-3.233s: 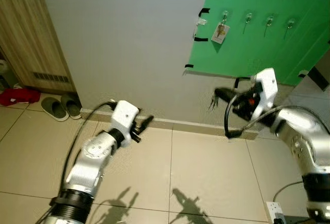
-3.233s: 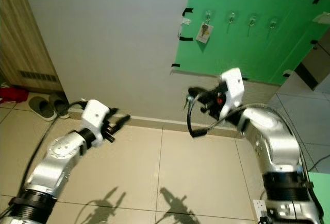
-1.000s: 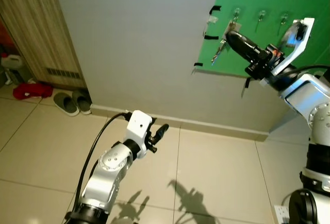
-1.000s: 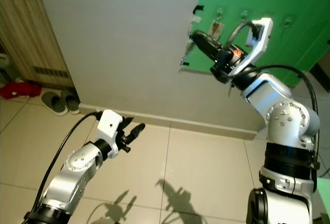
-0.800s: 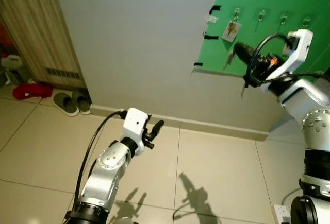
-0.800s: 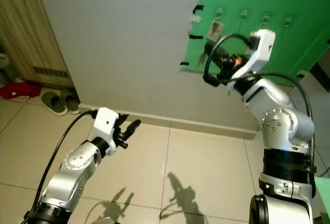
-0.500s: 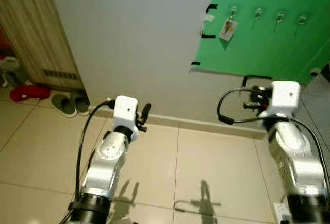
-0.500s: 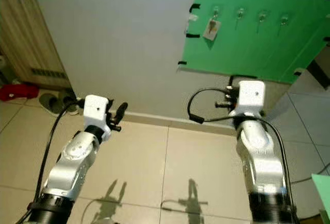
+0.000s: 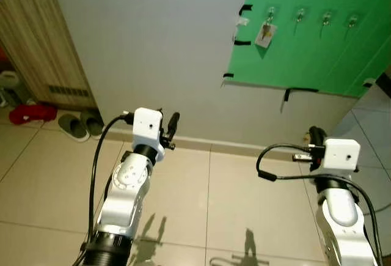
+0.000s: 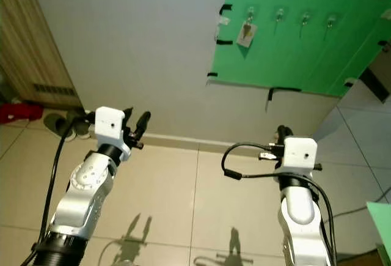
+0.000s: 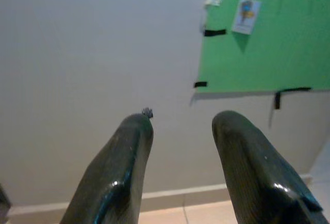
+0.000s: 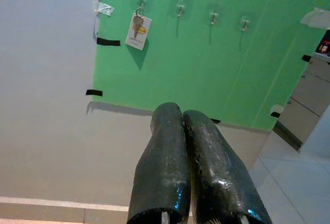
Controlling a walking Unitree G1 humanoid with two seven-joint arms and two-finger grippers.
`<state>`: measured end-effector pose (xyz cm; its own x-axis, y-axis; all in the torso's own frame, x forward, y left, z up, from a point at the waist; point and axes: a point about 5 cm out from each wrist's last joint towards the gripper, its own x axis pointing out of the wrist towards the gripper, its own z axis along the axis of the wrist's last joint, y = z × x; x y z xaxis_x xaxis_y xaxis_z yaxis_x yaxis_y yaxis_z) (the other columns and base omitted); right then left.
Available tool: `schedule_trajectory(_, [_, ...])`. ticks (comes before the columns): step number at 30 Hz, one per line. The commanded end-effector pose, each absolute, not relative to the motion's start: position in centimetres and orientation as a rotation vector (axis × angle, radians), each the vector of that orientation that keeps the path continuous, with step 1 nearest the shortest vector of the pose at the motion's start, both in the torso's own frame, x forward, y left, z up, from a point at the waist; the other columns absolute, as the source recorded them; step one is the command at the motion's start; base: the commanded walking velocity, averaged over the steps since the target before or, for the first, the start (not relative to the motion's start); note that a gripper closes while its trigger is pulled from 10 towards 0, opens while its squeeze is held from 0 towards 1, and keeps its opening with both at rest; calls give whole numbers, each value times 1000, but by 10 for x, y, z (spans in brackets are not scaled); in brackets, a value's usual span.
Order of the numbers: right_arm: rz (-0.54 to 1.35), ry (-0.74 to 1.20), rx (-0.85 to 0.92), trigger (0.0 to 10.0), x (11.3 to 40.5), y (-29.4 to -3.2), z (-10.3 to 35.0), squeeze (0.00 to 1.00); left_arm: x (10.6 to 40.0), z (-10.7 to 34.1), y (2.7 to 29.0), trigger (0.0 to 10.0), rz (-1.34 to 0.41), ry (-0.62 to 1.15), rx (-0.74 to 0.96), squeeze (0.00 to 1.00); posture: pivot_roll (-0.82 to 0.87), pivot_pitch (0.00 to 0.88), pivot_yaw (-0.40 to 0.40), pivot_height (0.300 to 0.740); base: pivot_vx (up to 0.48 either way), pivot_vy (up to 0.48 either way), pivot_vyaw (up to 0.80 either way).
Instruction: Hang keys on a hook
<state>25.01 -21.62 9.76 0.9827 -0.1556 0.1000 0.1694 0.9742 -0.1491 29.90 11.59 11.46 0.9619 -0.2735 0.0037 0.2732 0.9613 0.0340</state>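
A key with a pale tag hangs from the leftmost of several clear hooks on a green board taped to the grey wall. My right gripper is low, well below the board, its two black fingers shut together with nothing seen between them. It points up at the board, where the tag is visible on its hook. My left gripper is raised before the bare wall left of the board. Its fingers stand open and empty.
A wooden door is at the far left, with grey slippers and a red cloth on the tiled floor beside it. A skirting board runs along the wall's foot. Black cables loop off both wrists.
My right arm has moved right and a little down to low in front of the wall. The left gripper has tipped upward. The camera has shifted.
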Motion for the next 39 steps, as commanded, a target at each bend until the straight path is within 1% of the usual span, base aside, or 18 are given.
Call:
schedule_trajectory(1, [-174, -119, -103, 10000, 258, -214, 101, 0, 309, 121, 109, 10000, -300, -21, 43, 0, -10, 0, -6, 740, 428, 0, 0])
schedule_trajectory(3, [-177, -105, -32, 10000, 263, -213, 98, 0, 318, 126, 114, 10000, -267, -27, 48, 0, -14, 0, 0, 740, 429, 0, 0])
schedule_trajectory(4, [-177, -105, -32, 10000, 263, -213, 98, 0, 318, 126, 114, 10000, -267, -27, 48, 0, -14, 0, 0, 740, 431, 0, 0])
schedule_trajectory(5, [-167, -78, -12, 10000, 265, -211, 94, 0, 322, 127, 121, 10000, -239, -27, 44, 0, -18, 0, 5, 740, 431, 0, 0])
schedule_trajectory(6, [-167, -78, -12, 10000, 265, -211, 94, 0, 322, 127, 121, 10000, -239, -27, 44, 0, -18, 0, 5, 740, 431, 0, 0])
schedule_trajectory(8, [-141, -45, -28, 10000, 266, -209, 89, 0, 319, 123, 130, 10000, -184, -16, 33, 0, -28, 0, 13, 740, 429, 0, -203])
schedule_trajectory(10, [-127, -37, -40, 10000, 268, -208, 88, 0, 318, 119, 132, 10000, -165, -3, 30, 0, -28, 0, 13, 740, 431, 0, -572])
schedule_trajectory(14, [-118, -40, -42, 10000, 271, -209, 90, 0, 319, 119, 122, 10000, -204, -13, 33, 0, -33, 0, 11, 740, 429, 0, -747])
schedule_trajectory(21, [-103, -34, -44, 10000, 274, -209, 90, 0, 321, 118, 121, 10000, -208, -8, 29, 0, -30, 0, 7, 740, 430, 0, -724])
schedule_trajectory(28, [-37, -46, -42, 10000, 287, -200, 99, 0, 321, 117, 117, 10000, -209, -7, 15, 0, -25, 0, -1, 740, 430, 0, 0])
schedule_trajectory(37, [-29, -51, -28, 10000, 290, -197, 102, 0, 319, 115, 122, 10000, -175, -2, -10, 0, -21, 0, -1, 740, 430, 0, 0])
schedule_trajectory(39, [44, -39, -21, 10000, 299, -188, 110, 0, 320, 115, 125, 10000, -146, 4, -24, 0, -20, 0, 0, 740, 409, 249, 0])
